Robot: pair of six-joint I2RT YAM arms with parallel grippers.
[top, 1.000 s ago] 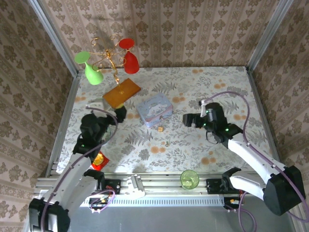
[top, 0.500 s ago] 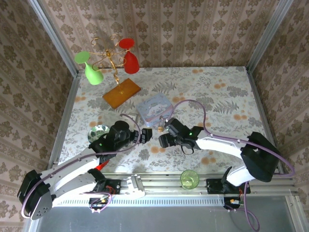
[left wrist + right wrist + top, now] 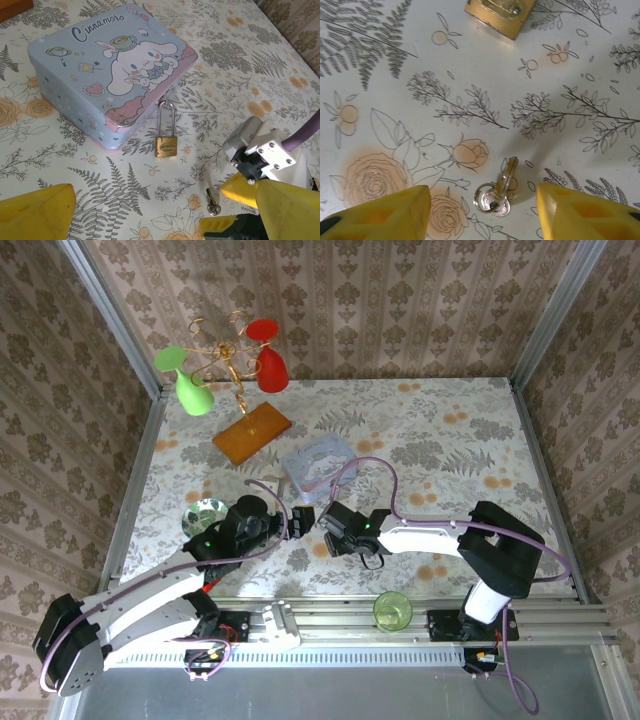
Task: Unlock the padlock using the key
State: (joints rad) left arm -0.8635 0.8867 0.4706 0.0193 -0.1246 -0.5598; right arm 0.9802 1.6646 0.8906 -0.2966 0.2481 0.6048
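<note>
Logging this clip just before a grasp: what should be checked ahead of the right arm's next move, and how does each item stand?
1. Right gripper open: ok.
2. Key lying flat on the table between its fingers: ok.
3. Key touched by neither finger: ok.
4. Padlock in view beside the tin, shackle shut: ok.
5. Left gripper open, holding nothing, apart from the padlock: ok.
6. Which way the padlock's keyhole faces: cannot tell.

Brass-gold padlock (image 3: 166, 146), silver key (image 3: 501, 192), pale blue-and-pink cartoon-rabbit tin (image 3: 107, 70), floral fern-print table (image 3: 240, 67)
</note>
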